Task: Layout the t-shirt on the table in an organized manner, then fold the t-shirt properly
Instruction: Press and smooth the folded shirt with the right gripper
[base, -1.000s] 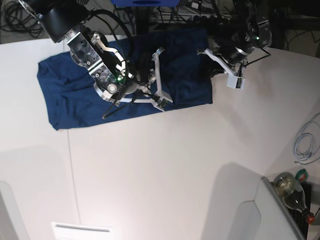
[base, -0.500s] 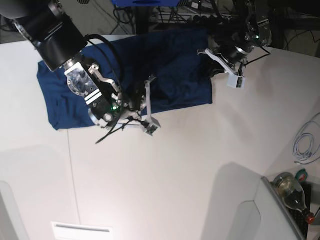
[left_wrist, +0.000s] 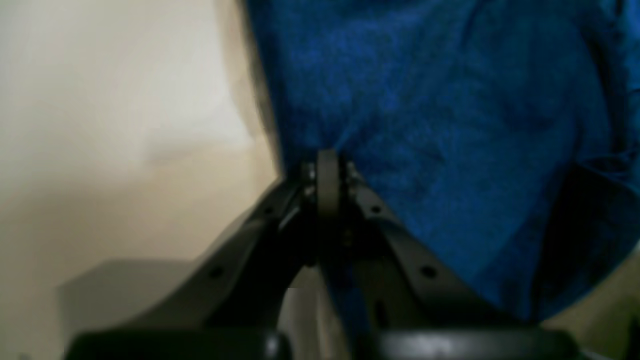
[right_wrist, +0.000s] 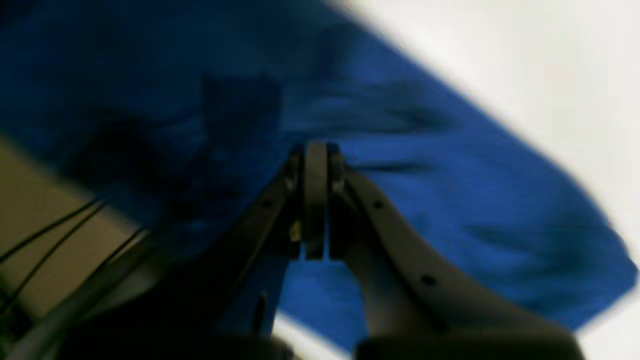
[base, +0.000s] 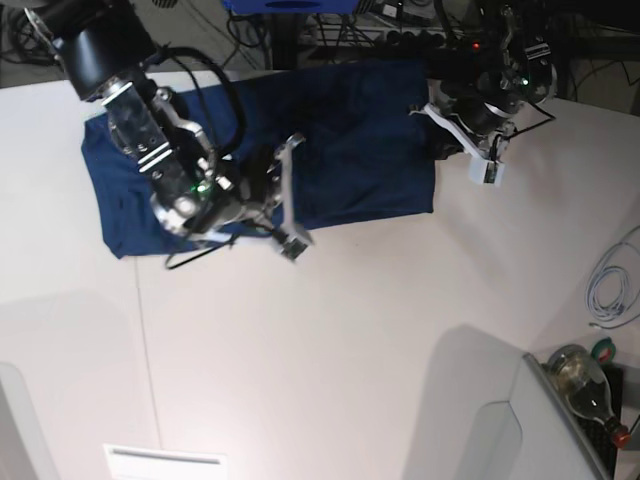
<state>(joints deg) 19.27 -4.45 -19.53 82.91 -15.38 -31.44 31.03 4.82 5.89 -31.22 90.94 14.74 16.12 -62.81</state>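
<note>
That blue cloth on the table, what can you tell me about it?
It is a plain dark navy t-shirt of thin, soft fabric, with no print. It lies spread sideways near the far edge of the white table, mostly flat but wrinkled. The right gripper and the left gripper are both shut, only the left one pinching a fold of it, according to the wrist views.
</note>
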